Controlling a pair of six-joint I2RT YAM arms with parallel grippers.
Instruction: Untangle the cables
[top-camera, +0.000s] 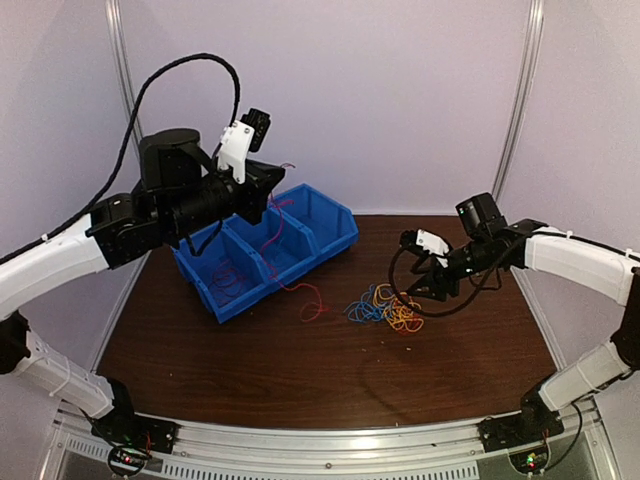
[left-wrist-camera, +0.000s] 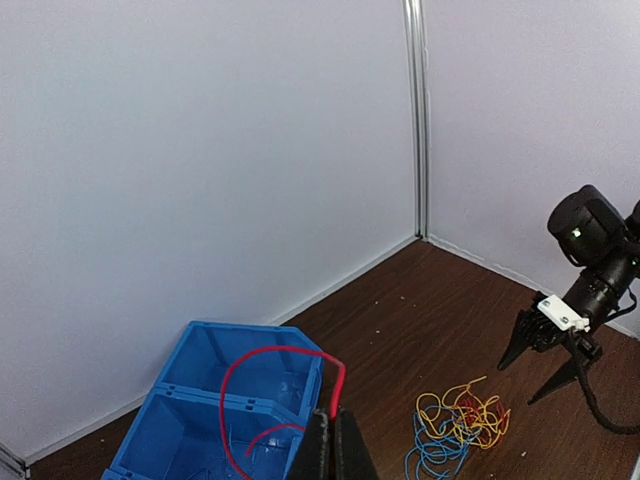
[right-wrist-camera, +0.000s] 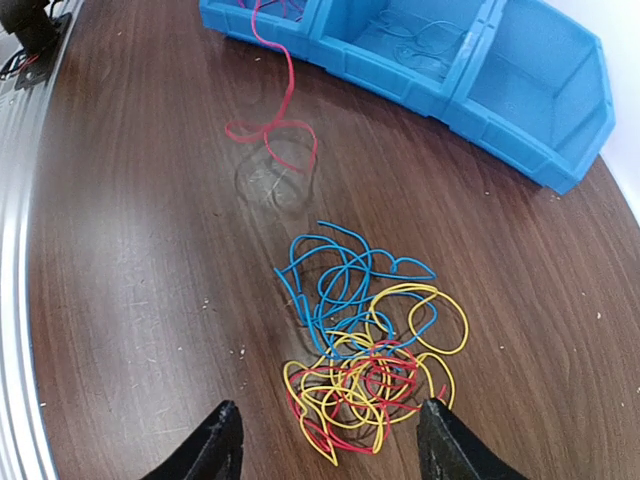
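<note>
A tangle of red, blue and yellow cables (top-camera: 385, 308) (right-wrist-camera: 360, 350) (left-wrist-camera: 455, 425) lies on the brown table. My right gripper (right-wrist-camera: 330, 440) (top-camera: 428, 290) hovers open just above its near side, and nothing is between the fingers (right-wrist-camera: 215, 445). My left gripper (left-wrist-camera: 335, 425) (top-camera: 272, 188) is raised over the blue bin (top-camera: 300, 250), shut on one long red cable (left-wrist-camera: 270, 350). That red cable (top-camera: 285, 270) hangs over the bin's front wall, and its loose end curls in the air above the table (right-wrist-camera: 280, 130) apart from the tangle.
The blue bin (right-wrist-camera: 530, 100) (left-wrist-camera: 190, 420) has three compartments and stands at the back left. Thin wires lie inside it: blue ones (right-wrist-camera: 420, 35) and red ones (top-camera: 225, 280). White walls close the table's back and sides. A metal rail (top-camera: 320, 440) runs along the near edge.
</note>
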